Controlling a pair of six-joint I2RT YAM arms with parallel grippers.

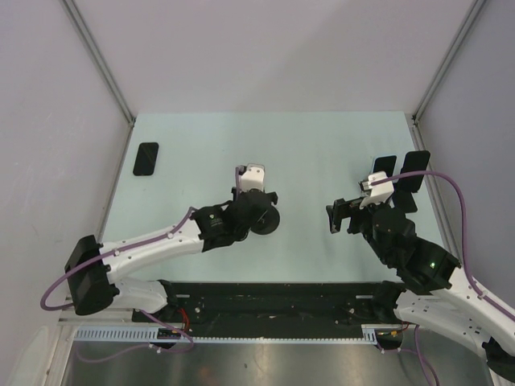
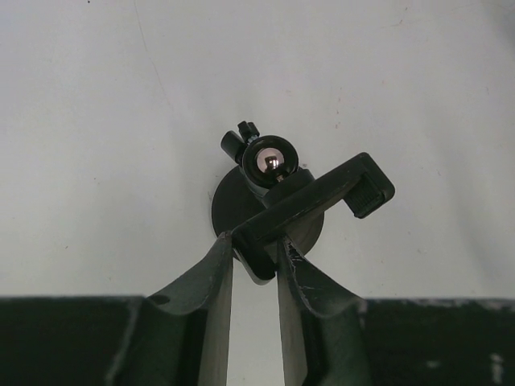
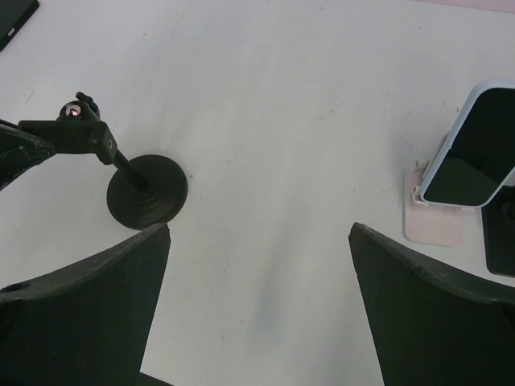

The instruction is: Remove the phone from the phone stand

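Observation:
A black phone stand [image 2: 265,213] with a round base, ball joint and clamp bracket stands mid-table [image 1: 265,219] and holds no phone. My left gripper [image 2: 254,241] is shut on the near end of its clamp bracket [image 2: 322,193]; in the top view the left gripper [image 1: 256,211] sits over the stand. A black phone [image 1: 146,158] lies flat at the far left of the table, also seen in the right wrist view [image 3: 12,18]. My right gripper [image 3: 259,229] is open and empty above bare table, right of the stand [image 3: 147,193]; it also shows in the top view [image 1: 338,217].
A second phone in a light case [image 3: 475,145] leans on a white stand [image 3: 433,215] at the far right; it also shows in the top view [image 1: 385,166]. Another dark upright item [image 1: 415,170] stands beside it. Side walls bound the table.

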